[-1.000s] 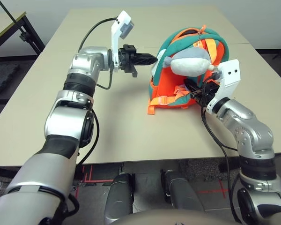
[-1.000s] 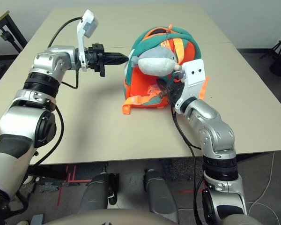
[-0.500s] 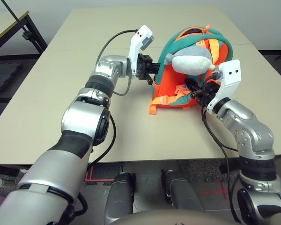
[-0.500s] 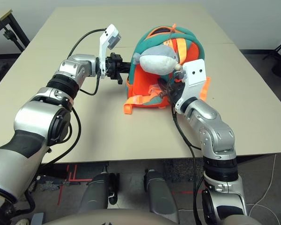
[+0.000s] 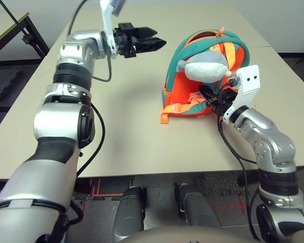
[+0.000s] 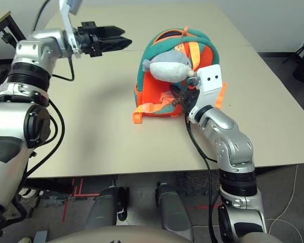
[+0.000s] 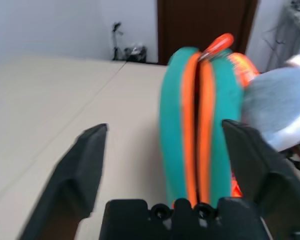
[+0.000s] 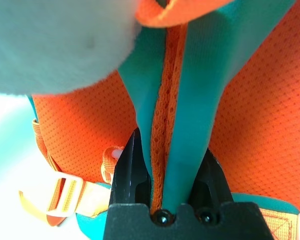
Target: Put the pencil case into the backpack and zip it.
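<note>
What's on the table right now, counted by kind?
backpack: 1
plush toy attached to it: 1
pencil case: 0 in sight
Total: 2

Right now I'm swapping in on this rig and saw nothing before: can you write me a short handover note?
Left gripper: open, empty, raised beside the backpack, not touching it.
Right gripper: shut on a teal strap of the backpack.
Backpack stands upright on the table, plush toy hanging on it.
The pencil case can't be seen; likely already inside.
Left: check the zipper is closed, then release the strap.
</note>
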